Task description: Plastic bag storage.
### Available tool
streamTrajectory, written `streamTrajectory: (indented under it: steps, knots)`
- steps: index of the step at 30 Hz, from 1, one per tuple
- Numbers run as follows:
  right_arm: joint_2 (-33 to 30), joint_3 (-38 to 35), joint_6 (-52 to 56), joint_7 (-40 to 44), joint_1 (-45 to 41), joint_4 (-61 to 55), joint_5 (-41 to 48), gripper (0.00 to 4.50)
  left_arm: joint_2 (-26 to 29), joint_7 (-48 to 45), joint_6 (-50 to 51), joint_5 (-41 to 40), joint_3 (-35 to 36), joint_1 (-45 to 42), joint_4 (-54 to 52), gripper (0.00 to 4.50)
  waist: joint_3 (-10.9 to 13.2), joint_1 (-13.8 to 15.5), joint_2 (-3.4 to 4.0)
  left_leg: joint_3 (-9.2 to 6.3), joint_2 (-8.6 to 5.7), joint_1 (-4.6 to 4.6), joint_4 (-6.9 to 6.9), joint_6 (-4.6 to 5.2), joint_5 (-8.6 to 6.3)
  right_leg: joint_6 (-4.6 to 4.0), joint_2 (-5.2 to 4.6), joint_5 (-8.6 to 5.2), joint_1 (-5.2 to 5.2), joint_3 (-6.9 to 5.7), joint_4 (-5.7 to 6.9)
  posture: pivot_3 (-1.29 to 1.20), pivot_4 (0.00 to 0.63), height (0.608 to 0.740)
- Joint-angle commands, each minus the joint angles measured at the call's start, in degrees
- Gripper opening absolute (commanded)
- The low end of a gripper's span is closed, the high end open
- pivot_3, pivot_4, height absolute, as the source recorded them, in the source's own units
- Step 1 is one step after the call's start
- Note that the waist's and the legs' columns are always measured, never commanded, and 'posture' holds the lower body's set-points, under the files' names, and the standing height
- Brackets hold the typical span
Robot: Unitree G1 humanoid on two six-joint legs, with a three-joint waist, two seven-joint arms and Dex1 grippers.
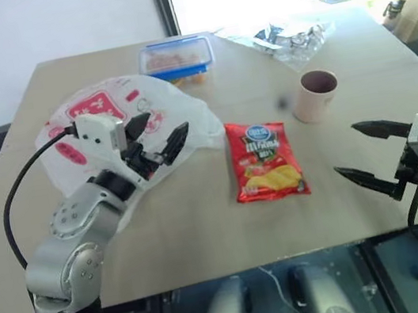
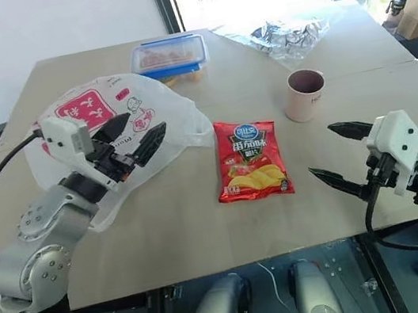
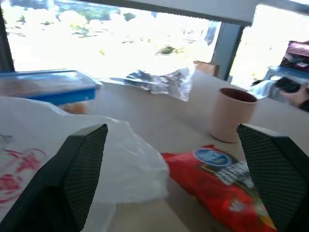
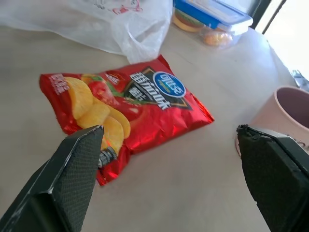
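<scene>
Right tool (image 2: pixel 338 152) is hovering off the near right edge of the bench (image 2: pixel 207 241), fingers spread wide, holding nothing — its wrist view is looking across at the chip packet and the cup. Left tool (image 1: pixel 159 135) is hanging over the near left part of the bench, fingers also wide apart and gripping nothing; it is sitting just above the plastic bag (image 1: pixel 98 115), and contact cannot be confirmed.

The plastic bag is lying bunched and puffed up on the left half of the bench, red logo and printed marks facing up, its right edge reaching close to the chip packet without touching it. Red chip packet (image 2: pixel 250 157) is lying flat mid-bench, between the two tools, label up.

Further back, a pink cup (image 2: pixel 304 95) is standing upright to the right of the packet, well apart from the bag. Behind the bag — a clear food box with a blue lid (image 1: pixel 175 57) is sitting near the far edge. A crumpled clear wrapper (image 2: pixel 289 33) is lying at the far right by the window.
</scene>
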Motion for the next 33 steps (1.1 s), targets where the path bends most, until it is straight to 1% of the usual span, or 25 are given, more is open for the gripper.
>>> streamTrajectory:
  steps: [1,3,8,14,15,19,20,21,24,28,29,30,33]
  knots:
    - [-1.16,-1.01,-1.08,5.12,2.0,-5.44,6.34,4.47,14.13,3.33,2.73,20.04,-8.76,-0.01,0.47,4.5,0.09,-0.15,-0.05,-0.02,0.02,-0.03,-0.03,-0.02,0.0,-0.01,0.06,0.0,-0.05,-0.01,-0.01,0.0,0.15,0.74]
    - [-0.98,-0.93,-2.82,6.98,3.53,-7.2,7.21,4.47,17.23,3.68,2.05,24.62,-10.53,1.7,2.76,4.5,0.11,-0.13,0.01,0.09,0.05,0.11,-0.19,-0.06,-0.04,-0.04,0.08,0.01,-0.06,0.14,-0.02,0.0,0.15,0.74]
    - [0.06,-0.13,-6.42,7.43,5.03,-8.8,5.9,4.47,21.52,2.13,-2.63,35.37,-14.13,3.33,9.98,4.5,0.18,0.13,-0.1,0.07,0.05,0.02,-0.21,-0.06,-0.08,0.15,0.0,-0.1,-0.09,0.1,-0.13,0.0,0.15,0.74]
    - [0.61,-1.93,-9.34,7.26,9.15,-9.81,4.85,4.47,21.05,-1.1,-5.03,41.47,-16.18,1.88,14.91,4.5,0.18,0.56,-0.09,-0.03,0.05,-0.05,-0.19,-0.07,-0.09,0.08,-0.16,-0.06,-0.11,0.01,-0.13,0.0,0.15,0.74]
    - [0.68,-2.31,-9.67,6.87,9.67,-9.85,4.62,4.47,20.93,-1.52,-6.05,42.79,-17.1,1.36,16.31,4.5,0.18,0.57,-0.09,-0.03,0.05,-0.05,-0.19,-0.07,-0.09,0.06,-0.3,-0.05,-0.11,0.01,-0.13,0.0,0.15,0.74]
    - [0.95,-3.32,-10.98,6.57,12.12,-10.17,3.92,4.47,19.56,-1.8,-11.22,47.69,-20.18,-1.55,23.02,4.5,0.17,0.63,-0.09,-0.04,0.04,-0.05,-0.18,-0.07,-0.09,0.06,-0.34,-0.04,-0.12,-0.04,-0.11,0.0,0.15,0.74]
    - [0.99,-3.42,-11.22,6.51,12.64,-10.35,3.76,4.5,19.12,-1.94,-12.19,48.25,-20.25,-1.99,24.34,3.96,0.17,0.65,-0.09,-0.04,0.04,-0.05,-0.18,-0.07,-0.08,0.06,-0.34,-0.04,-0.12,-0.04,-0.11,0.0,0.15,0.74]
    - [1.11,-3.54,-11.45,6.27,13.18,-10.5,3.56,4.5,18.97,-2.15,-13.6,49.15,-20.62,-2.3,25.67,3.72,0.17,0.67,-0.09,-0.04,0.04,-0.05,-0.18,-0.07,-0.08,0.06,-0.34,-0.04,-0.12,-0.05,-0.11,0.0,0.15,0.74]
    - [1.59,-3.85,-12.03,5.56,14.8,-11.0,3.16,4.5,18.28,-1.95,-18.01,51.33,-20.51,-2.69,28.85,2.4,0.17,0.54,-0.09,-0.01,0.03,-0.06,-0.17,-0.07,-0.08,-0.01,-0.36,0.0,-0.13,-0.03,-0.11,0.0,0.15,0.74]
    - [2.42,-4.11,-12.9,5.13,17.21,-11.65,2.55,4.5,16.9,-1.64,-22.9,52.53,-19.39,-2.88,33.22,0.42,0.17,0.56,-0.08,-0.03,0.03,-0.06,-0.17,-0.07,-0.08,-0.01,-0.38,0.01,-0.14,-0.04,-0.11,0.0,0.15,0.74]
    - [2.49,-4.32,-13.17,5.18,17.66,-11.66,2.39,4.5,16.23,-1.87,-23.42,51.91,-18.59,-3.29,33.11,0.12,0.17,0.57,-0.08,-0.03,0.03,-0.06,-0.17,-0.07,-0.08,-0.01,-0.38,0.01,-0.14,-0.05,-0.1,0.0,0.15,0.74]
    - [2.56,-4.73,-13.42,5.1,18.01,-11.53,2.23,4.5,15.3,-2.23,-24.16,50.74,-17.44,-3.85,32.58,0.03,0.17,0.6,-0.09,-0.03,0.03,-0.07,-0.15,-0.06,-0.09,-0.01,-0.38,0.01,-0.13,-0.05,-0.1,0.0,0.15,0.74]
    - [2.74,-6.22,-14.02,5.13,18.65,-10.64,2.63,4.5,13.07,-4.94,-24.3,47.14,-14.17,-4.49,30.59,0.03,0.16,0.86,-0.1,-0.07,0.03,-0.15,-0.02,-0.06,-0.09,0.0,-0.4,0.02,-0.13,-0.11,-0.1,0.0,0.15,0.74]
